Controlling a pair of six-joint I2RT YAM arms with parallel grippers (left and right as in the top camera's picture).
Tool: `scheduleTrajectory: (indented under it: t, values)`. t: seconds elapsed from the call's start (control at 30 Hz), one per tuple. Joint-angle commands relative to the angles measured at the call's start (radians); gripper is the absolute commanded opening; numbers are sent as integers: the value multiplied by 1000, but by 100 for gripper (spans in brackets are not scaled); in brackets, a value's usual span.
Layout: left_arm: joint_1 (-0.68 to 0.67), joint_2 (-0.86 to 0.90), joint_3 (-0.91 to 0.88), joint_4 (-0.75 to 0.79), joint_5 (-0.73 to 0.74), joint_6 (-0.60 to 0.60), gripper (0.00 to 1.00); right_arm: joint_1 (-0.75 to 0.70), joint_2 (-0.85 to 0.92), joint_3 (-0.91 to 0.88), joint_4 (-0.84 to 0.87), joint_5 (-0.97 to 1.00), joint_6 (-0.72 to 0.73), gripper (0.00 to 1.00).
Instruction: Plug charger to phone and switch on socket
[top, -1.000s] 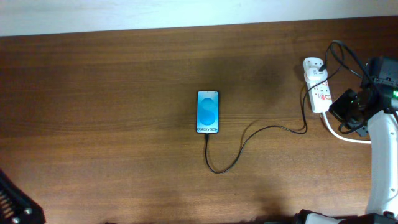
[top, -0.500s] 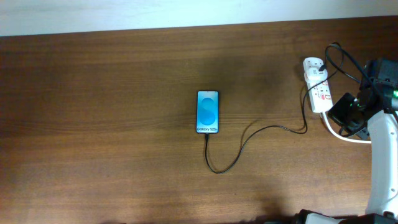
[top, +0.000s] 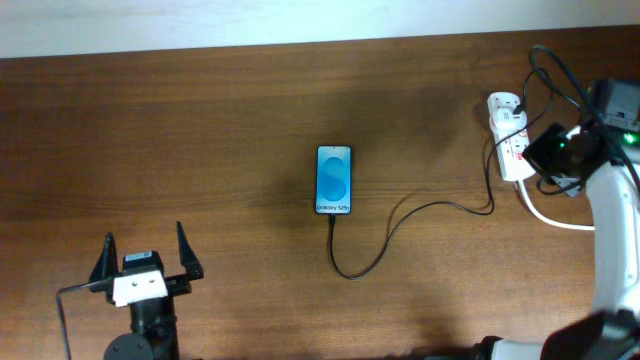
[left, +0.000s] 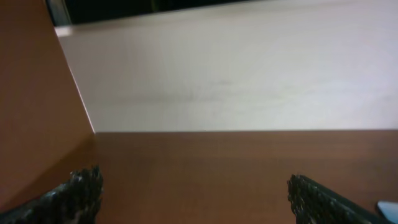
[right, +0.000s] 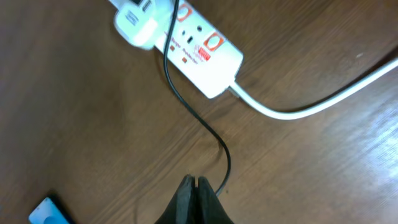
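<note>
On the wooden table (top: 200, 120) the phone (top: 334, 180) lies centrally, the charger (top: 440, 204) running from its lower edge to the socket (top: 512, 145) far right, near the pinched-together right gripper (right: 196, 182); the left gripper (top: 144, 238) gapes wide.

The phone (top: 334, 180) lies flat near the centre of the overhead frame, long side running up and down, its blue screen lit and facing up. The charger (top: 443, 204), a thin black cable, meets the phone's lower edge, loops below it, then runs right and climbs to the socket (top: 510, 140). Whether its tip is fully seated cannot be told. The socket, a white strip with red marks, lies slanted at the upper right. A white plug block (right: 138, 25) sits at its upper end, and its thick white cord (right: 298, 111) leaves the lower end.
</note>
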Motion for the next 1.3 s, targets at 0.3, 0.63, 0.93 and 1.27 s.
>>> scheduleTrajectory:
  t: [0.3,0.63,0.93,1.27]
  values:
    - [2,-6,-79,-79,7,2,99,-108,404,186,129,-246,147,4]
    - [2,-6,-79,-406,7,2,100,-106,532,186,376,-270,256,4]
    - [2,-6,-79,-577,7,2,99,-106,580,186,443,-210,274,4]
    - [2,-6,-79,-577,7,2,99,-106,624,186,473,-220,304,4]
